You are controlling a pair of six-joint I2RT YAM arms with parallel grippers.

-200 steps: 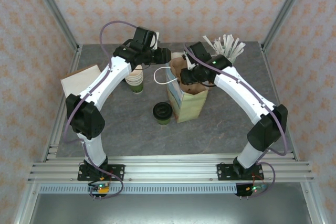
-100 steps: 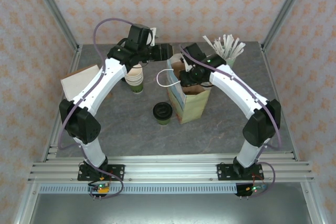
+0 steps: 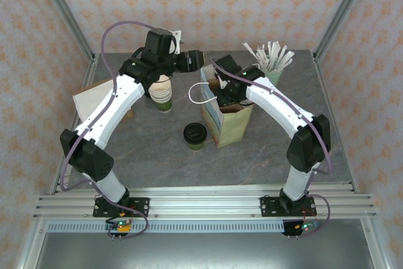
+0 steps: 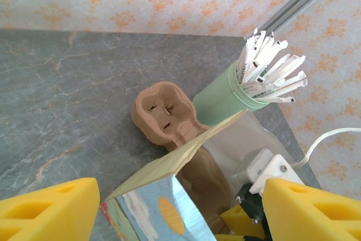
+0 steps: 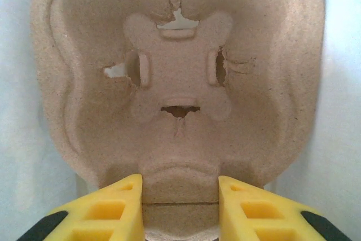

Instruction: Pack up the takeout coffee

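The takeout coffee (image 3: 195,135), a small cup with a black lid, stands on the table just left of the paper bag (image 3: 230,124). My right gripper (image 3: 221,92) reaches into the bag's open top. It is shut on the tab of a brown pulp cup carrier (image 5: 180,83). In the left wrist view the carrier (image 4: 164,114) pokes above the bag's rim (image 4: 186,156). My left gripper (image 3: 192,60) hovers behind the bag's far left corner. Its fingers (image 4: 48,210) stand wide apart, with the bag's corner (image 4: 158,207) between them but untouched.
A lidless stack of cream cups (image 3: 162,92) stands left of the bag, under my left arm. A mint-green cup of white wrapped sticks (image 3: 271,61) is at the back right. Flat brown paper (image 3: 94,96) lies at the left edge. The bag's white handle (image 3: 198,96) loops out leftward.
My left gripper has opened wider and drawn back from the bag's rim, its arm swinging left. My right arm moved down with the carrier in the bag.
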